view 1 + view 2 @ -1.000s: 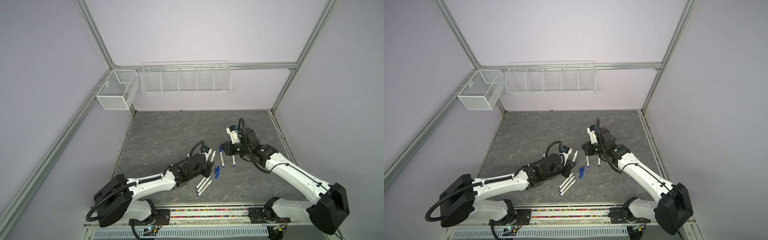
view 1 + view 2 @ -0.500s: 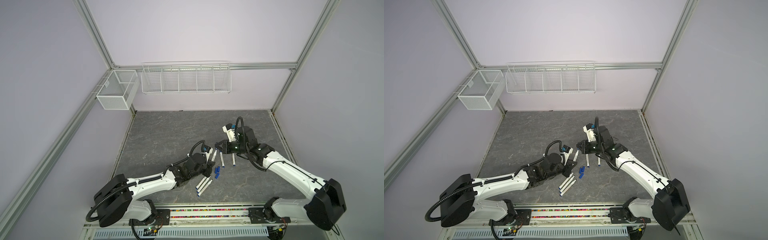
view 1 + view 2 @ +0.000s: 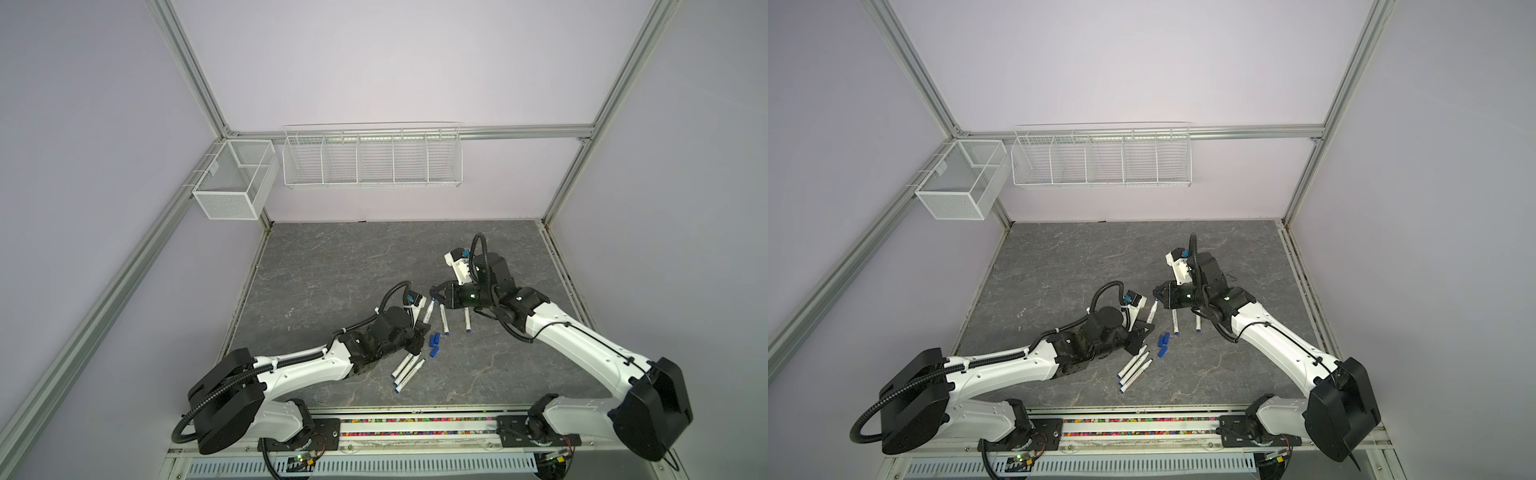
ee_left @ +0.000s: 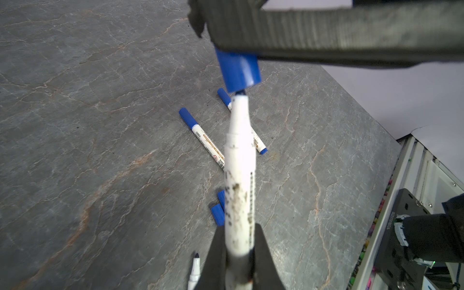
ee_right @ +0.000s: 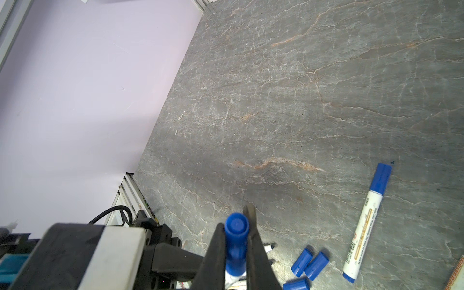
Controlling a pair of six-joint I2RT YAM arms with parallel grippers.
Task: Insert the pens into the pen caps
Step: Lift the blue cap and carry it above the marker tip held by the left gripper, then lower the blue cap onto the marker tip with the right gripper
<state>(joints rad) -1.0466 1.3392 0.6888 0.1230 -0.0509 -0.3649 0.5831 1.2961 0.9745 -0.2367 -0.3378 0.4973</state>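
free: tabletop (image 3: 353, 266) far beyond loose caps (image 3: 434, 339) | blocked: capped pens (image 3: 444, 321) just behind, uncapped pens (image 3: 405, 365) just before, left arm (image 3: 307, 368), right arm (image 3: 582, 344) flanking

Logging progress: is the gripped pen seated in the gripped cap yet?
Not seated: the pen has only its nib at the cap mouth; its white taper is exposed.

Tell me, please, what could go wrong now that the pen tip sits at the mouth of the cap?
1. The cap looks slightly tilted against the pen, so the tip may catch its rim instead of sliding in.
2. The left hand grips the pen far from its tip; a push could pivot or slip it.
3. The right hand pinches only part of the cap, which might squirt out.
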